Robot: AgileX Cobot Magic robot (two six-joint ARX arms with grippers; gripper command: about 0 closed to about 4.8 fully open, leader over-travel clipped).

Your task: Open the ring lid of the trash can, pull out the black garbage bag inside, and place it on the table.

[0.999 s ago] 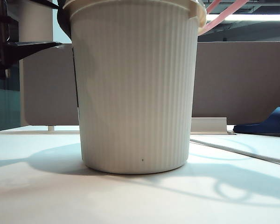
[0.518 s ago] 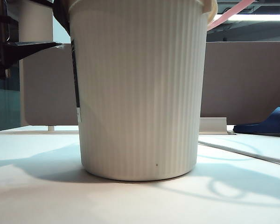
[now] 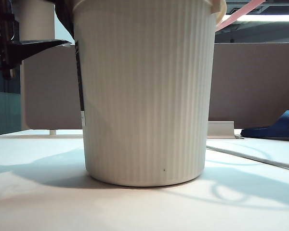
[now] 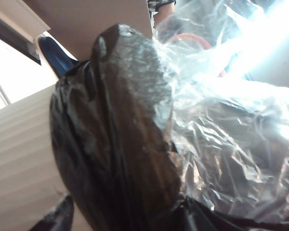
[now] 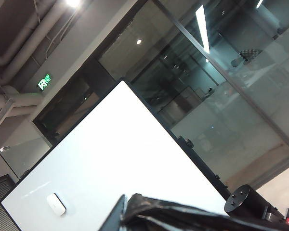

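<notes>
The cream ribbed trash can (image 3: 147,91) stands on the white table (image 3: 38,202) and fills the middle of the exterior view. The pink ring lid (image 3: 241,12) sticks up past its upper right rim. A bit of the black garbage bag (image 3: 63,17) hangs over the upper left rim. In the left wrist view the black garbage bag (image 4: 120,125) bulges over the can's wall (image 4: 19,159), and my left gripper (image 4: 130,224) straddles it, open around the bag. My right gripper (image 5: 130,211) is shut on a fold of the bag (image 5: 183,216). It is out of the exterior view.
A grey-brown partition panel (image 3: 250,82) runs behind the can. A blue slipper (image 3: 277,126) lies at the far right, past a white board's edge (image 3: 250,156). My left gripper (image 3: 24,48) juts in at the left. The right wrist view faces a white panel (image 5: 115,159) and glass walls.
The trash can has slid a little to the right and nearer the camera, so it looks larger. The ring lid has shifted right with it.
</notes>
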